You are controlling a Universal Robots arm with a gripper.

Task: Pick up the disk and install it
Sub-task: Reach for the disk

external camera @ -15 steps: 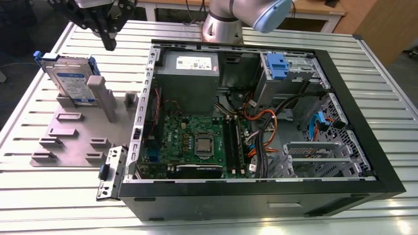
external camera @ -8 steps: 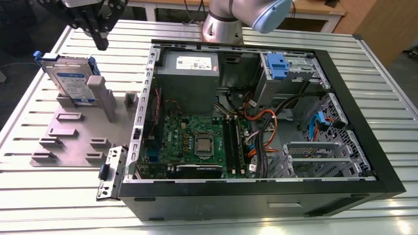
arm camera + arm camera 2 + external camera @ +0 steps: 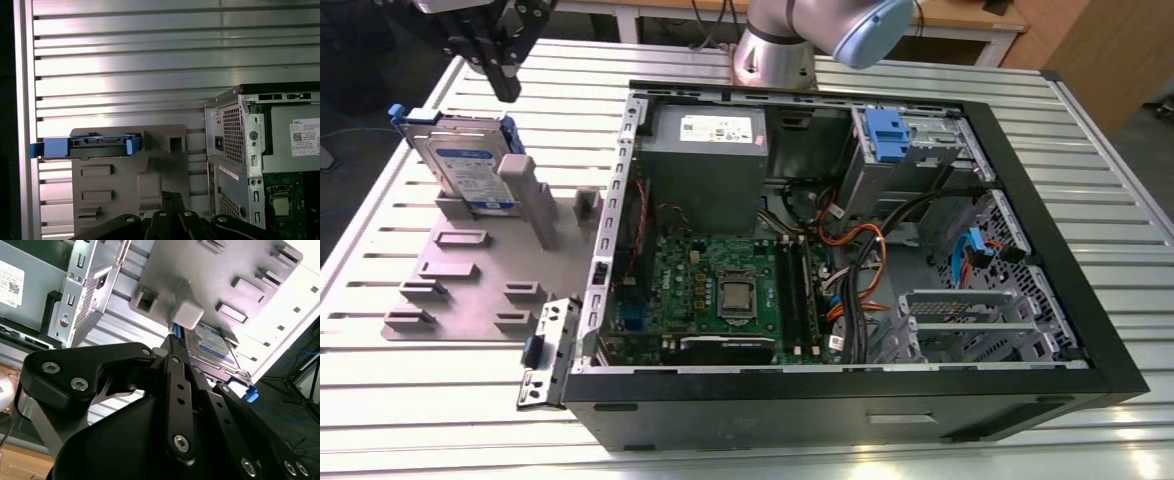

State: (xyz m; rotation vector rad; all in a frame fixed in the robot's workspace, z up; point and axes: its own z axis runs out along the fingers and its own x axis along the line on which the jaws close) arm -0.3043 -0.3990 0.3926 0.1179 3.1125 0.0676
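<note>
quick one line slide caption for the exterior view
Gripper hovers near the disk standing on edge in a grey holder, beside the open computer case.

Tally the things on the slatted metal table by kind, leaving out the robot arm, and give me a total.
Silver rectangular metal hard drive with blue plastic rails: 1
Grey plastic holder plate with slots: 1
Open black metal computer case: 1
Total: 3
</note>
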